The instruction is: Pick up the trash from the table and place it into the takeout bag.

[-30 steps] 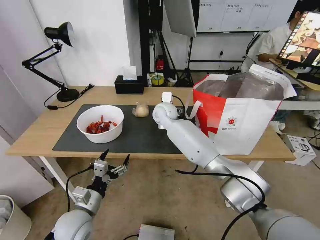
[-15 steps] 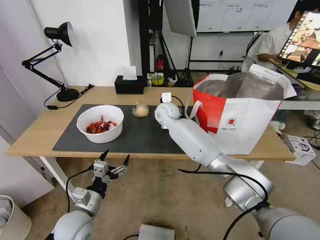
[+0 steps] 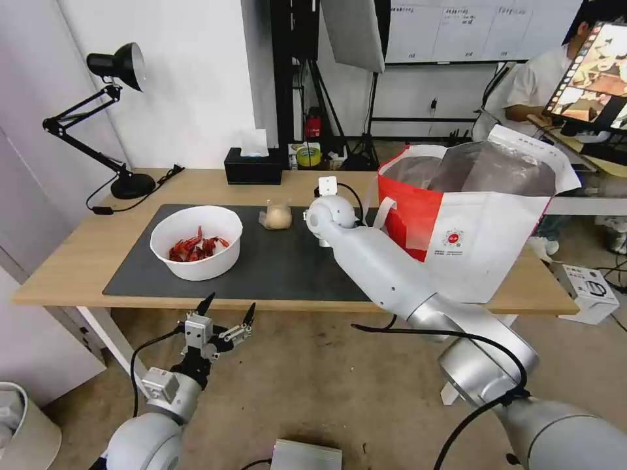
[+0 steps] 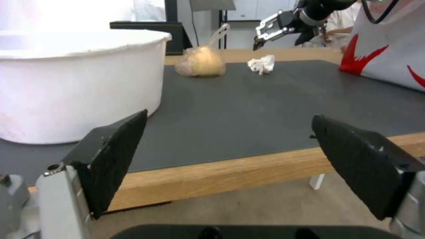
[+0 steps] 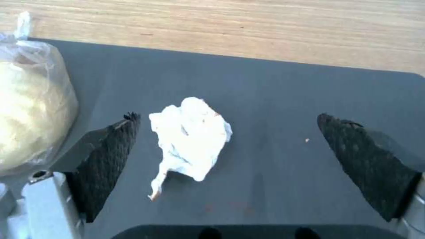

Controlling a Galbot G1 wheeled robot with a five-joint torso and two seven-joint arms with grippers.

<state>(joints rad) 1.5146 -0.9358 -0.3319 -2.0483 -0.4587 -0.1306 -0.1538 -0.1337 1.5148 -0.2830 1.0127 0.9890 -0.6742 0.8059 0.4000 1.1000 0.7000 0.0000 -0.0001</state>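
meanwhile the right claw [image 5: 228, 146] hangs spread wide over the tissue [image 5: 188, 141] on the mat [image 3: 274, 261] near the table's [image 3: 78, 261] far edge, beside the small bag [image 3: 277, 216]. below the near edge, the left claw [image 3: 226, 313] waits parted.

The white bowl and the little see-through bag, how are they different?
The white bowl is wide, round and open on top, showing red shells; the small clear bag is a soft lump knotted shut around beige stuff. The bowl looks much bigger than the bag. The bowl sits near the open left gripper; the bag lies beside the crumpled tissue, under the open right gripper. Both rest on the dark mat.
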